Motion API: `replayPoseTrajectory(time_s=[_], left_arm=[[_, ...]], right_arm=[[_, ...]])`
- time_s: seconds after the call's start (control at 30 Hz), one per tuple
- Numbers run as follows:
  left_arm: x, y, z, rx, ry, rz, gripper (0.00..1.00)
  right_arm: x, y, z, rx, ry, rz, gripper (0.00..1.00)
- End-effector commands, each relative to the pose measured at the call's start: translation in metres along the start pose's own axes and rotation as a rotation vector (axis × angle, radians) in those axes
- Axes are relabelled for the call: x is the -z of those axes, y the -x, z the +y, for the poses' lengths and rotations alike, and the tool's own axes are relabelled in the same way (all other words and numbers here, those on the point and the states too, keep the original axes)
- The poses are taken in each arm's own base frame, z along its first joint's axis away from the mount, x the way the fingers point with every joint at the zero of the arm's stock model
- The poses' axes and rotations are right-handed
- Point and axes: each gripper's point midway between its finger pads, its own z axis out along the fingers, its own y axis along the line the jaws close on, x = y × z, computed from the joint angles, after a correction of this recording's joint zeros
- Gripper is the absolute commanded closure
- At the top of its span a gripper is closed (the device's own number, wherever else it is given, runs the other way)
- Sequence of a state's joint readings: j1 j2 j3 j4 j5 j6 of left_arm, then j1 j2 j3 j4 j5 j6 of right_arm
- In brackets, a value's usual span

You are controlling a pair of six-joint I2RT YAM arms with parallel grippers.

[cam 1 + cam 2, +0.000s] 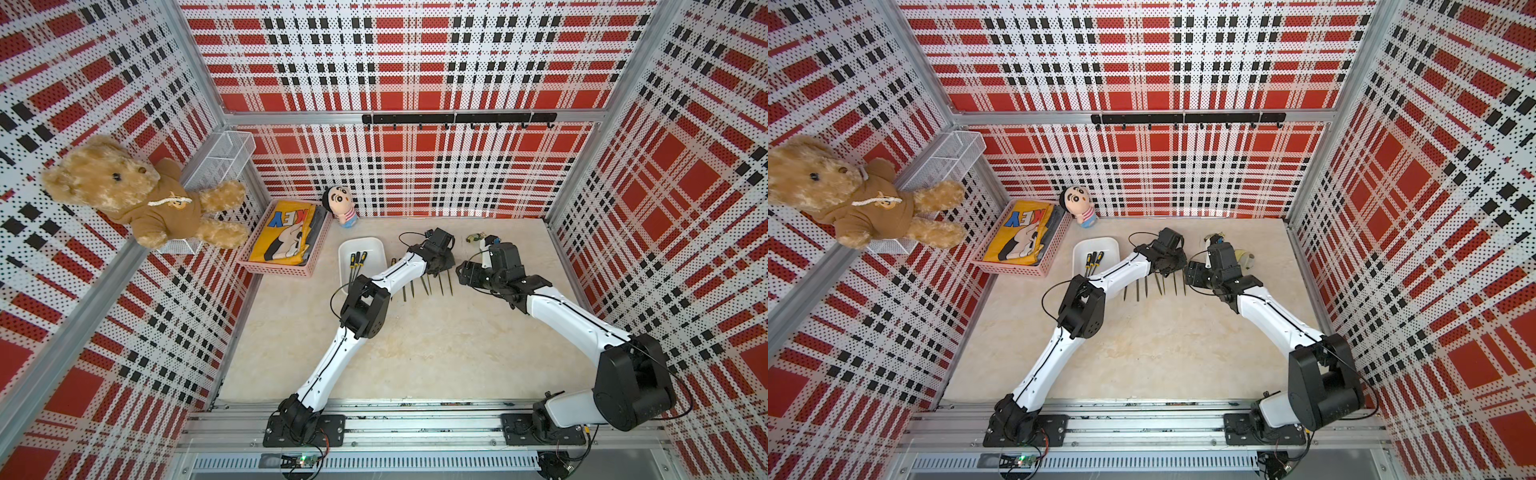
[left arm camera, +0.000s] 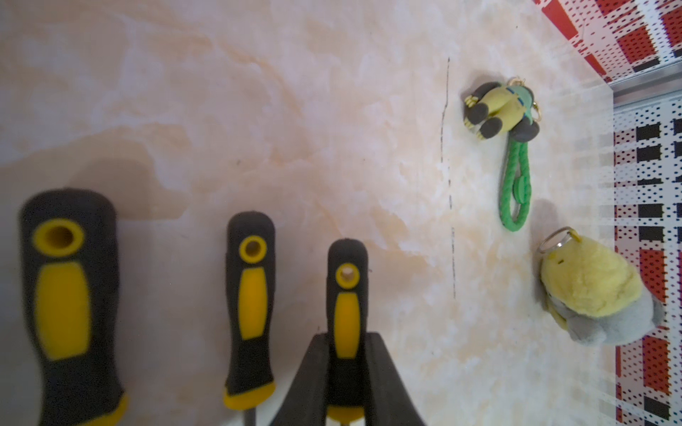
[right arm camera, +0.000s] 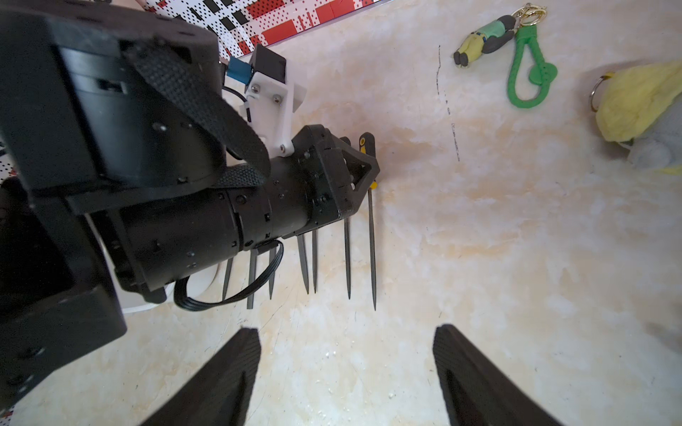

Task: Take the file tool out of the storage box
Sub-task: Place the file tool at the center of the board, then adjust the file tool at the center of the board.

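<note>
The white storage box (image 1: pixel 371 252) (image 1: pixel 1105 244) stands at the back left of the table, with three black-and-yellow-handled files (image 1: pixel 357 262) in it. Several more files (image 1: pixel 428 286) lie in a row on the table to its right. My left gripper (image 2: pixel 347 335) (image 1: pixel 436 266) is low over the right end of that row. Its jaws sit snug on the handle of the end file tool (image 2: pixel 347 295) (image 3: pixel 371 221), which lies flat beside two other handles (image 2: pixel 251 295). My right gripper (image 3: pixel 347 332) (image 1: pixel 463 274) hovers open and empty just right of the row.
A pink basket (image 1: pixel 286 243) with a yellow cloth stands left of the box, with a small doll (image 1: pixel 340 205) behind it. A figure keychain (image 2: pixel 498 107) and a yellow plush (image 2: pixel 590 291) lie at the back right. A teddy bear (image 1: pixel 137 191) and a wire-mesh basket (image 1: pixel 224 158) hang on the left wall.
</note>
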State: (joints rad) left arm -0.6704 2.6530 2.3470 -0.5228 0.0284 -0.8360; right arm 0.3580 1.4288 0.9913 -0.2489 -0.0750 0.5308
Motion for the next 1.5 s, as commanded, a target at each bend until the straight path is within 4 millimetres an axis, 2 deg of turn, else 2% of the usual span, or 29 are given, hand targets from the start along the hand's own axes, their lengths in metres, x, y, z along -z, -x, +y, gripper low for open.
replayPoseTrajectory(time_s=[0.0, 0.23, 0.33, 0.5, 0.63, 0.7, 0.8, 0.83, 0.97, 1.07, 1.13, 1.33, 1.47], left_arm=[[-0.001, 0.001, -0.008, -0.009, -0.034, -0.004, 0.71], [0.003, 0.007, -0.010, -0.009, -0.048, -0.008, 0.69], [0.010, 0.014, -0.016, -0.013, -0.065, -0.022, 0.68], [0.047, 0.049, -0.036, -0.019, -0.116, -0.099, 0.68], [0.096, 0.088, -0.041, -0.032, -0.136, -0.180, 0.68], [0.119, 0.105, -0.028, -0.032, -0.117, -0.211, 0.68], [0.154, 0.127, 0.005, -0.026, -0.066, -0.251, 0.67], [0.164, 0.132, 0.019, -0.025, -0.038, -0.261, 0.67], [0.196, 0.137, 0.078, -0.002, 0.072, -0.283, 0.67], [0.211, 0.128, 0.115, 0.011, 0.145, -0.278, 0.67], [0.219, 0.119, 0.132, 0.013, 0.181, -0.272, 0.67], [0.224, 0.087, 0.164, 0.007, 0.241, -0.220, 0.67], [0.228, 0.078, 0.176, 0.024, 0.258, -0.215, 0.67]], right_arm=[[-0.003, -0.006, 0.000, -0.001, 0.004, 0.012, 0.18], [-0.003, -0.008, -0.001, -0.007, 0.005, 0.011, 0.18], [-0.001, -0.007, -0.003, -0.007, -0.002, 0.003, 0.18], [0.004, -0.003, -0.007, -0.011, -0.024, -0.036, 0.18], [0.006, 0.006, -0.009, -0.095, 0.013, -0.063, 0.30], [0.003, 0.018, -0.010, -0.109, 0.039, -0.063, 0.45], [-0.018, 0.031, -0.018, -0.091, 0.008, 0.003, 0.94], [-0.027, 0.036, -0.021, -0.065, -0.008, 0.026, 1.00], [-0.064, 0.048, -0.031, -0.059, -0.039, 0.093, 1.00], [-0.091, 0.052, -0.040, -0.065, -0.066, 0.121, 1.00], [-0.104, 0.056, -0.042, -0.074, -0.061, 0.124, 1.00], [-0.134, 0.058, -0.046, -0.064, -0.055, 0.136, 1.00], [-0.148, 0.048, -0.049, -0.069, -0.049, 0.163, 1.00]])
